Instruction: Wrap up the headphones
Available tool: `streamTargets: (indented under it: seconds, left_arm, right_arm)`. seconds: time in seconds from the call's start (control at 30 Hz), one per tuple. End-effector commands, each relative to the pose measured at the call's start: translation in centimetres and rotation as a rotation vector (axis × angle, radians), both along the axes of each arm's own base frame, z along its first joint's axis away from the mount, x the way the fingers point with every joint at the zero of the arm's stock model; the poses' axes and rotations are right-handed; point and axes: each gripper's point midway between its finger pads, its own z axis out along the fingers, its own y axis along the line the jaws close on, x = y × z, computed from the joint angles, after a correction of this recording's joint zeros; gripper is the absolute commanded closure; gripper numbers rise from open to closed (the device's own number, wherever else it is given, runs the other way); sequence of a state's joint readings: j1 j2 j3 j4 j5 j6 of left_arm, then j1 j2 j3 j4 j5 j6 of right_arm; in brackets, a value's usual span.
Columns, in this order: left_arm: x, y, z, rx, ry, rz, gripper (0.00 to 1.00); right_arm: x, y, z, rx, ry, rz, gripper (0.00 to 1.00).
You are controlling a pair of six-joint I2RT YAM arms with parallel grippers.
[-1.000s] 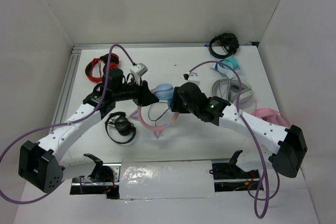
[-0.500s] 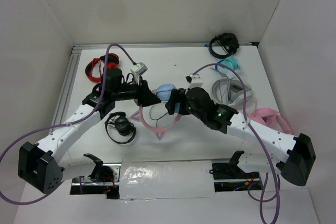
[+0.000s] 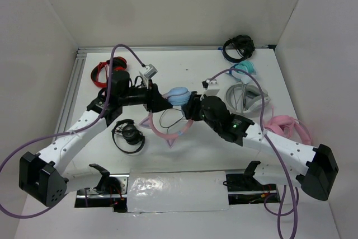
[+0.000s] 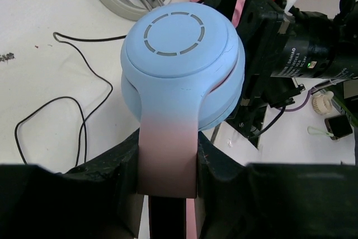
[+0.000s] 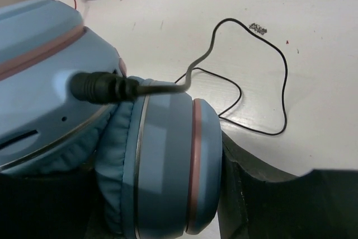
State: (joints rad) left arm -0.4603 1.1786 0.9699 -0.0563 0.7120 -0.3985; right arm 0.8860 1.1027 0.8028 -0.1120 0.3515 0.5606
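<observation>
Headphones [image 3: 178, 94] were held above mid-worktop [image 3: 184, 65], cups folded together betw. both arms. Left hand [image 4: 168, 166] was clamped on the pink band just below a cup; right hand [image 5: 151, 200] looked closed on the stacked cups. I judged them light: hard, slick shells w/ soft pads, so band = best hold. Cable [image 5: 282, 82] thin, floppy, snag-prone, its loops loose on the worktop. Room nearside was tight: black headset [image 3: 128, 135] left, grey one [image 3: 246, 96] right, walls beyond.
</observation>
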Motion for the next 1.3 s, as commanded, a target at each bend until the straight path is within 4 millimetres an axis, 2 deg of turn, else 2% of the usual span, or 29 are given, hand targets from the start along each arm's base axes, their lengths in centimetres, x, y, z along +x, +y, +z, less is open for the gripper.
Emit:
streamTargets:
  seconds: [0.0,0.03,0.07,0.1,0.17,0.2,0.23,0.33,0.37,0.4,0.5,0.57,0.67,0.7,0.73,0.8,0.87,0.9,0.93,0.97,1.0,1.1,1.17,1.27]
  left_arm:
    - [-1.0,-1.2,3.7,-0.061,-0.068,-0.085,0.52]
    - [-0.6,-1.2,3.7,-0.057,-0.072,-0.074,0.01]
    - [-0.3,-1.3,3.7,-0.046,-0.077,-0.077,0.01]
    - [-0.1,-1.3,3.7,-0.039,-0.079,-0.071,0.01]
    - [0.9,-1.2,4.0,-0.022,-0.098,-0.035,0.01]
    - [1.1,-1.1,4.2,-0.016,-0.106,-0.025,0.01]
    - [1.4,-1.0,4.3,-0.011,-0.125,-0.013,0.01]
    - [2.9,0.0,5.2,0.006,-0.188,0.098,0.01]
    - [3.4,0.7,5.8,0.01,-0.211,0.149,0.01]
    - [3.7,1.3,6.1,0.012,-0.222,0.179,0.01]
    - [3.3,3.2,7.6,-0.026,-0.255,0.243,0.01]
    - [2.8,3.7,8.3,-0.043,-0.286,0.25,0.01]
    - [2.4,4.3,7.9,-0.044,-0.308,0.274,0.01]
    - [2.4,4.3,8.0,-0.054,-0.332,0.271,0.01]
    - [2.4,4.2,7.0,-0.036,-0.338,0.253,0.01]
    - [2.7,4.2,5.9,-0.016,-0.32,0.256,0.01]
    - [3.2,4.1,3.6,0.017,-0.265,0.265,0.01]
    - [3.3,4.2,2.1,0.032,-0.238,0.271,0.01]
    - [3.5,4.2,1.4,0.042,-0.231,0.275,0.01]
    - [3.7,4.2,0.8,0.045,-0.232,0.276,0.01]
    - [3.5,4.3,-0.8,0.066,-0.215,0.271,0.01]
    - [3.1,4.6,-2.8,0.086,-0.222,0.269,0.01]
    - [1.9,3.8,-2.9,0.063,-0.264,0.18,0.01]
    - [1.4,2.6,-3.4,0.043,-0.354,0.089,0.01]
  right_arm:
    - [1.0,0.1,5.1,0.135,-0.08,-0.074,1.0]
    - [1.3,0.0,5.4,0.121,-0.064,-0.099,1.0]
    - [1.1,-0.8,4.0,0.061,-0.017,-0.122,1.0]
    - [1.5,-1.2,5.1,0.069,-0.017,-0.17,1.0]
    - [1.2,-2.6,3.2,-0.026,0.049,-0.218,1.0]
    - [1.2,-3.1,2.9,-0.043,0.066,-0.24,1.0]
    - [1.7,-4.2,3.0,-0.03,0.087,-0.287,1.0]
    - [2.4,-6.9,1.5,-0.019,0.166,-0.343,1.0]
    - [2.5,-7.3,1.8,0.015,0.171,-0.341,1.0]
    - [2.6,-7.9,1.0,0.026,0.195,-0.343,1.0]
    - [3.5,-9.6,1.1,0.095,0.207,-0.347,1.0]
    - [3.6,-10.4,1.1,0.093,0.208,-0.364,1.0]
    - [4.0,-11.1,1.9,0.099,0.212,-0.382,1.0]
    - [4.1,-11.0,2.7,0.113,0.2,-0.374,1.0]
    - [4.3,-10.9,3.2,0.123,0.194,-0.361,1.0]
    - [4.7,-10.2,5.5,0.171,0.165,-0.305,1.0]
    - [4.8,-9.8,7.3,0.199,0.146,-0.279,1.0]
    - [4.9,-9.7,9.5,0.223,0.111,-0.269,1.0]
    - [5.0,-9.6,10.1,0.224,0.11,-0.267,1.0]
    - [4.9,-9.6,11.9,0.24,0.085,-0.258,1.0]
    - [4.8,-9.5,12.7,0.25,0.079,-0.254,1.0]
    - [4.3,-9.0,15.0,0.274,0.055,-0.209,1.0]
    - [4.0,-8.8,15.7,0.268,0.061,-0.191,1.0]
    - [3.6,-7.8,16.7,0.279,0.064,-0.129,1.0]
